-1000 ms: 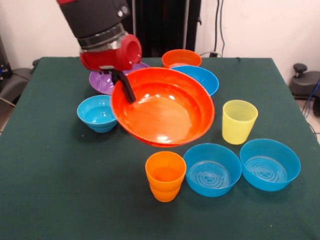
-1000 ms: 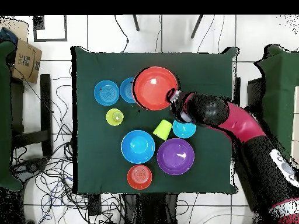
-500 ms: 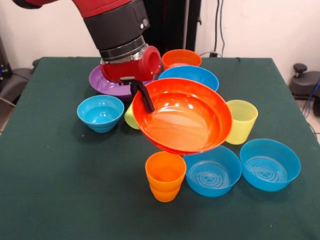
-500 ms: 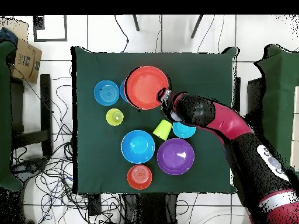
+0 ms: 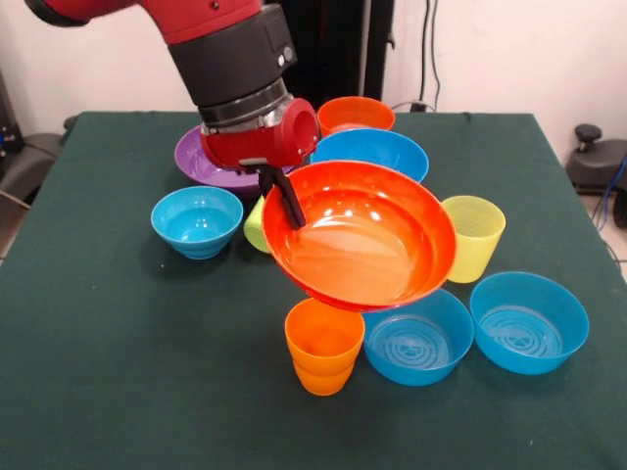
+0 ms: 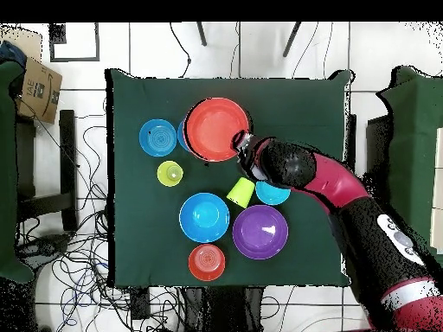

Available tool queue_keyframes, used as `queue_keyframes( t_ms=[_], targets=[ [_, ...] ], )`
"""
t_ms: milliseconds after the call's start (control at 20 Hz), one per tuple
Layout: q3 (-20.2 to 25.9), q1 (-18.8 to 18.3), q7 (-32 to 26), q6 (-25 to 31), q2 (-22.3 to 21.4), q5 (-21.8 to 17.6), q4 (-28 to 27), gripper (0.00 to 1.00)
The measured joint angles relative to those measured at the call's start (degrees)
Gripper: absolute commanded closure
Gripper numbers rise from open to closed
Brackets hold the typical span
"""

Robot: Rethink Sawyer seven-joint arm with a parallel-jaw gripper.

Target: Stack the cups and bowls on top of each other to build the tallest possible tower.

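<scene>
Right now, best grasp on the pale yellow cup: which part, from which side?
Probably the rim, from straight above. The pale yellow cup stands upright, mouth open, so one finger can go inside the wall. Take the rim arc away from the large orange bowl, which the gripper holds tilted close beside it; the tapered ribbed wall suits a side pinch less.

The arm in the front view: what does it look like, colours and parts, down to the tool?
The arm is glossy red above, then a thick black cylindrical section ringed by a silvery band, ending in a rounded red housing. The tool is small, with thin black fingers. In the overhead view the arm shows red and black segments with white patches near the base.
</scene>
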Motion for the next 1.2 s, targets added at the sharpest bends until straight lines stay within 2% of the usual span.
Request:
queue_keyframes(
  t_ms=[650,1200],
  targets=[
    [-0.54,-0.01,0.00,-5.46,8.65,0.07,-4.14,1.00],
    [-0.56,0.04,0.00,-5.53,8.73,0.05,-4.82,1.00]
  ],
)
